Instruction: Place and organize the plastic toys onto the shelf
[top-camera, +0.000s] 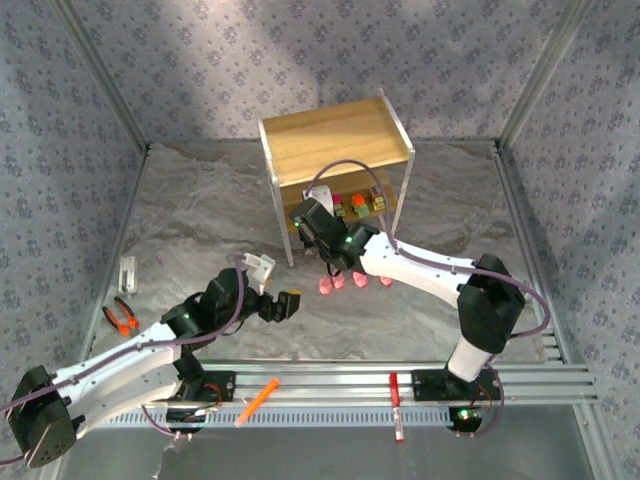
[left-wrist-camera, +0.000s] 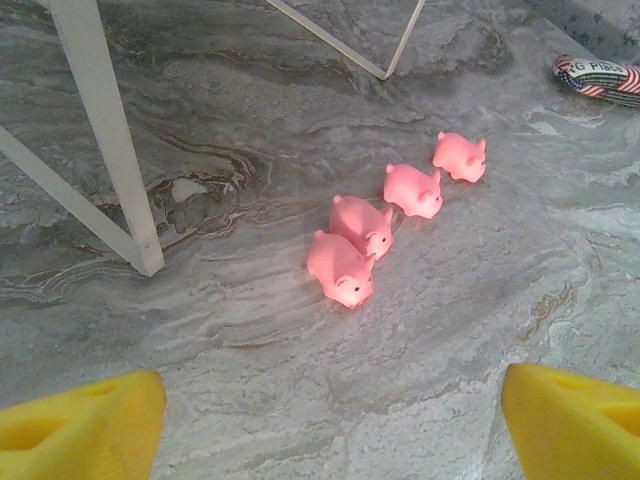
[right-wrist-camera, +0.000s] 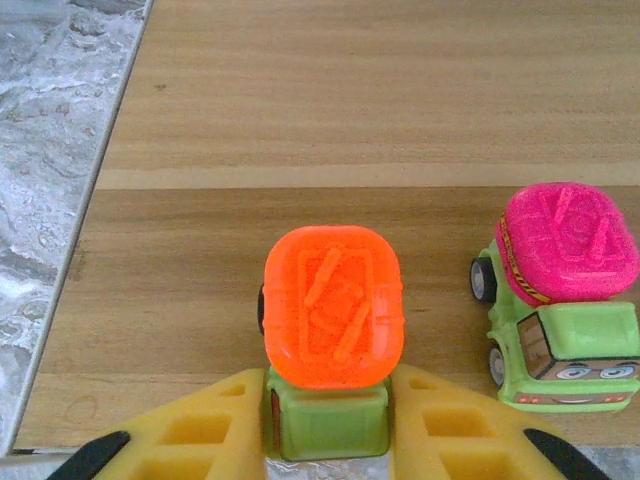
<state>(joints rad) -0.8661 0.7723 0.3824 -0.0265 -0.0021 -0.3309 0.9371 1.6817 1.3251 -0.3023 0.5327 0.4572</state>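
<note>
The shelf (top-camera: 335, 140) stands at the back middle of the table, its top board bare. On its lower wooden board (right-wrist-camera: 300, 110) my right gripper (right-wrist-camera: 328, 430) is shut on the green body of a toy truck with an orange top (right-wrist-camera: 332, 320), which rests on its wheels. Beside it on the right sits a green truck with a magenta top (right-wrist-camera: 560, 290). Several pink pigs (left-wrist-camera: 342, 268) lie in a slanted row on the marble table, in front of the shelf leg (left-wrist-camera: 110, 140). My left gripper (left-wrist-camera: 330, 420) hovers open short of them, with nothing between its yellow fingers.
More blocky toys (top-camera: 360, 205) stand on the lower board. An orange marker (top-camera: 256, 401) and a red marker (top-camera: 395, 392) lie on the front rail. Orange-handled pliers (top-camera: 121, 317) lie at the left. A striped object (left-wrist-camera: 600, 78) rests beyond the pigs.
</note>
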